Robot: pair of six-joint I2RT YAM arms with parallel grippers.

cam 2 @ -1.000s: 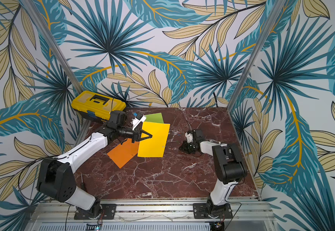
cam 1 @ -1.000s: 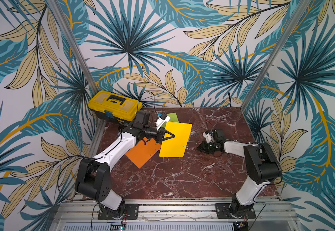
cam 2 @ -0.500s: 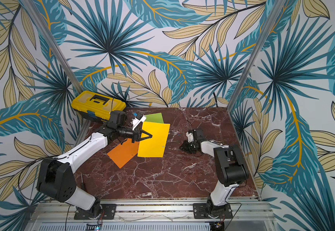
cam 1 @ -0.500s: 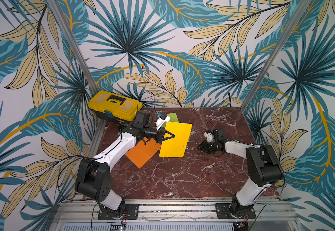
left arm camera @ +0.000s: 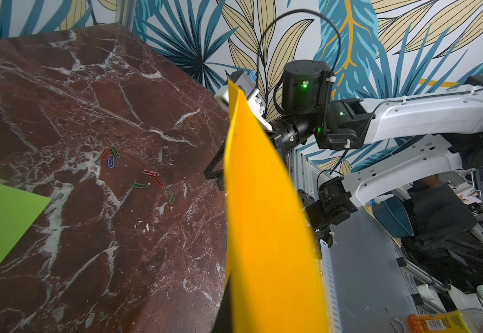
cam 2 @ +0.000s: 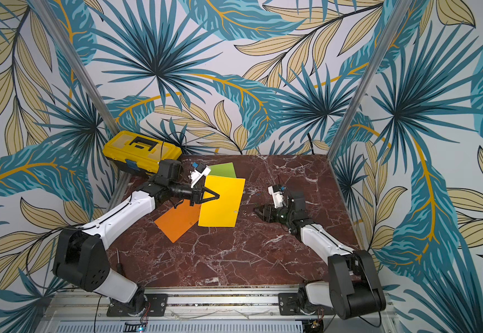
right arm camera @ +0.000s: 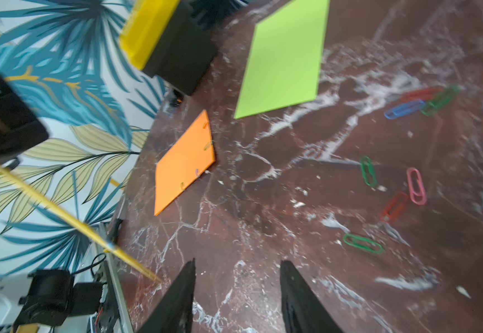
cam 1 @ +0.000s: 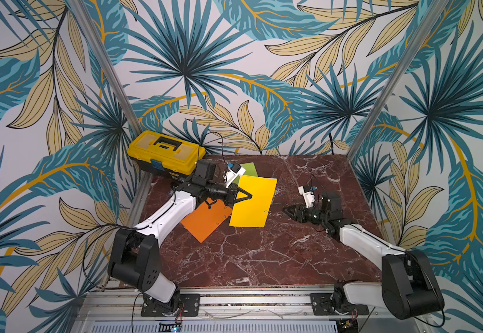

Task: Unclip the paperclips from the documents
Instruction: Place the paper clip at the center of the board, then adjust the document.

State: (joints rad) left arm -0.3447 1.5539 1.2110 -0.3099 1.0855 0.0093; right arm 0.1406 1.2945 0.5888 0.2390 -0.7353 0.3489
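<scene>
The marble table [cam 1: 263, 259] held a job that looked partway done. The yellow sheet [cam 1: 253, 201] was raised off the table, pinched at one edge by the left claw [cam 1: 249, 197], which was closed tight on the paper. In both top views it hid a corner of the orange sheet [cam 1: 205, 222], and the green sheet [cam 1: 250, 169] lay flat behind. The right claw [right arm camera: 238, 261] hovered low over the table just beside the yellow sheet's free edge, its jaws apart and empty.

To do this step well, I judged, the left claw should keep the sheet steady. The right claw should come in level with that edge, close only on the small paperclip [cam 1: 266, 211] there, and slide it straight off along the paper (a sideways tug would likely crumple it).

The orange sheet carried several clips [right arm camera: 208, 145] along its edges. The loose paperclips [right arm camera: 416, 186] lay scattered on bare table near the right claw. They were thin, flat wire loops in green, red, pink and blue.
</scene>
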